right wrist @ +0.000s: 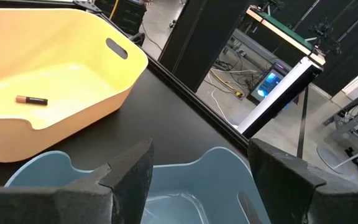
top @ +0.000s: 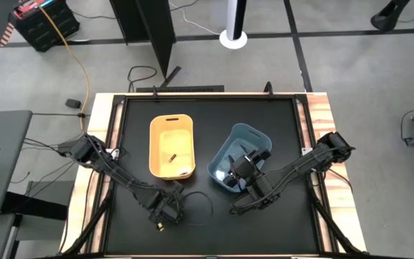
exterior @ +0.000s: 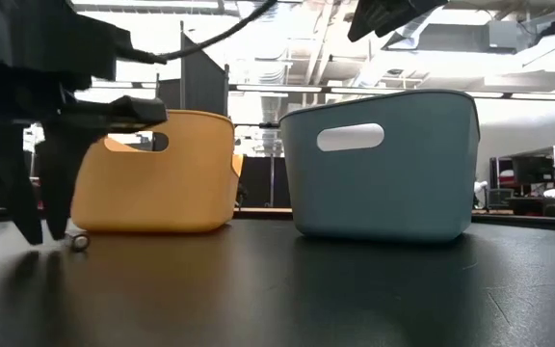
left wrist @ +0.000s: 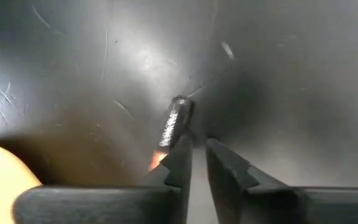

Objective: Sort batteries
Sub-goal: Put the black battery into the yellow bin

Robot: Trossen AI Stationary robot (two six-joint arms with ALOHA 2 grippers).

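Two bins sit mid-surface: a yellow bin (top: pixel 172 146) and, at its 3 o'clock, a blue bin (top: pixel 237 160). One dark battery (top: pixel 171 156) lies inside the yellow bin. At that bin's 6 o'clock, the left gripper (left wrist: pixel 194 163) is low over the surface, jaws slightly parted, beside another battery (left wrist: pixel 174 126) lying there. Above the blue bin, the right gripper (right wrist: pixel 197 168) hangs, jaws spread wide.
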